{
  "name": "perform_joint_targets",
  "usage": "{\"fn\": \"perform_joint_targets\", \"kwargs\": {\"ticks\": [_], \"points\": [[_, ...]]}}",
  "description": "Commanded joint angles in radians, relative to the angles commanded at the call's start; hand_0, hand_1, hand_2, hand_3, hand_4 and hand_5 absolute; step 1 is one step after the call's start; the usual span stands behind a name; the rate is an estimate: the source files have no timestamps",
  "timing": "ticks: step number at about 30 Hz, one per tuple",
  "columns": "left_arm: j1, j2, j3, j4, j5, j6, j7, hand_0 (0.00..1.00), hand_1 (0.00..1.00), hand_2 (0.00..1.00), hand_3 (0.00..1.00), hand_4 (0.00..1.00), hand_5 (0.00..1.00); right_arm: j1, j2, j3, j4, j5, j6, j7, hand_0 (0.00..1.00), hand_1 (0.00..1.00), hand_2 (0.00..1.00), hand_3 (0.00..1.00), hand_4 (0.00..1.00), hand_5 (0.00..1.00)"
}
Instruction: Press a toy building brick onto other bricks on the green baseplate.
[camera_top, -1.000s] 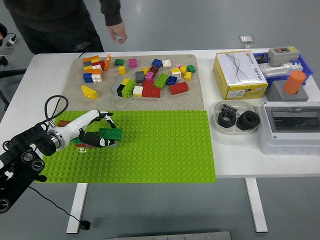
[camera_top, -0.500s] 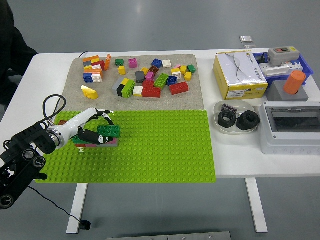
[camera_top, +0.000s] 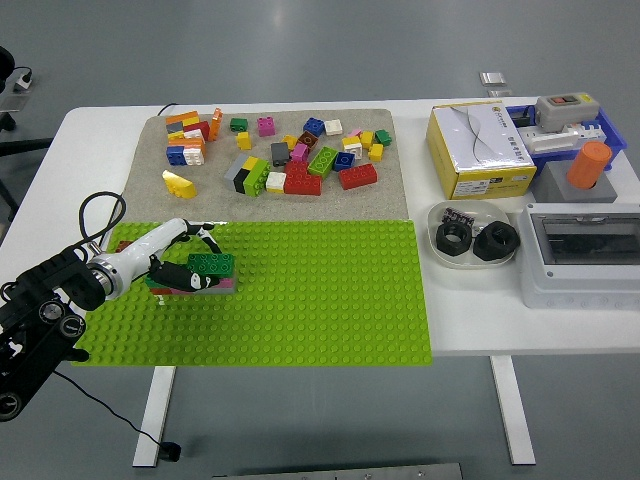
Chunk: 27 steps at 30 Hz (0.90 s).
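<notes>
One robot hand is in view, the left hand (camera_top: 185, 265), white and black, reaching in from the lower left over the green baseplate (camera_top: 330, 300). Its fingers are curled around a dark green brick (camera_top: 211, 264), a two-by-four block with studs up, lying level. The brick sits on a low stack of bricks (camera_top: 190, 286) near the baseplate's left end, about midway between its far and near edges; pink and red layers show beneath it, though the hand hides how many bricks the stack has.

Behind the baseplate lies one beige mat (camera_top: 270, 165) carrying a loose scatter of bricks, roughly thirty, in orange, blue, yellow, red, green, pink, white and grey. Among them one yellow sloped brick (camera_top: 179, 184) sits alone on the left, and one large red brick (camera_top: 357, 176) lies near the middle right.

To the right stand one yellow box (camera_top: 478, 150) with a white top, one shallow dish (camera_top: 475, 240) holding two black nuts, one grey enclosure (camera_top: 585, 255) with a clear lid, one orange cylinder (camera_top: 589, 164) on a grey block, and one blue tray (camera_top: 565, 130). Any print on the box is too small to read.
</notes>
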Motion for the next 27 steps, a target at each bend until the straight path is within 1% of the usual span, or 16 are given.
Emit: {"fn": "perform_joint_targets", "kwargs": {"ticks": [5, 12, 21, 22, 27], "points": [[0.001, 0.006, -0.001, -0.014, -0.002, -0.002, 0.002, 0.963, 0.967, 0.938, 0.49, 0.816, 0.002, -0.002, 0.002, 0.007, 0.0, -0.007, 0.001, -0.003, 0.686, 0.657, 0.629, 0.874, 0.64, 0.998], [0.003, 0.008, 0.001, 0.011, -0.008, -0.001, -0.002, 0.963, 0.967, 0.936, 0.491, 0.816, 0.002, -0.004, 0.003, 0.005, 0.0, -0.006, 0.001, -0.002, 0.686, 0.659, 0.629, 0.874, 0.64, 0.998], [0.003, 0.009, 0.0, 0.023, -0.011, 0.006, -0.012, 0.963, 0.965, 0.936, 0.491, 0.814, 0.002, -0.003, 0.003, 0.0, 0.0, -0.001, 0.002, -0.001, 0.687, 0.659, 0.632, 0.874, 0.641, 0.998], [0.003, 0.009, 0.001, 0.023, -0.012, 0.006, -0.013, 0.963, 0.965, 0.936, 0.499, 0.776, 0.002, -0.003, 0.003, 0.0, 0.0, -0.001, 0.002, -0.002, 0.687, 0.658, 0.632, 0.873, 0.642, 0.998], [0.002, 0.01, 0.003, 0.025, -0.013, 0.007, -0.016, 0.963, 0.965, 0.936, 0.499, 0.776, 0.002, -0.001, 0.003, 0.0, 0.0, -0.001, 0.002, -0.002, 0.687, 0.658, 0.632, 0.873, 0.642, 0.998]]}}
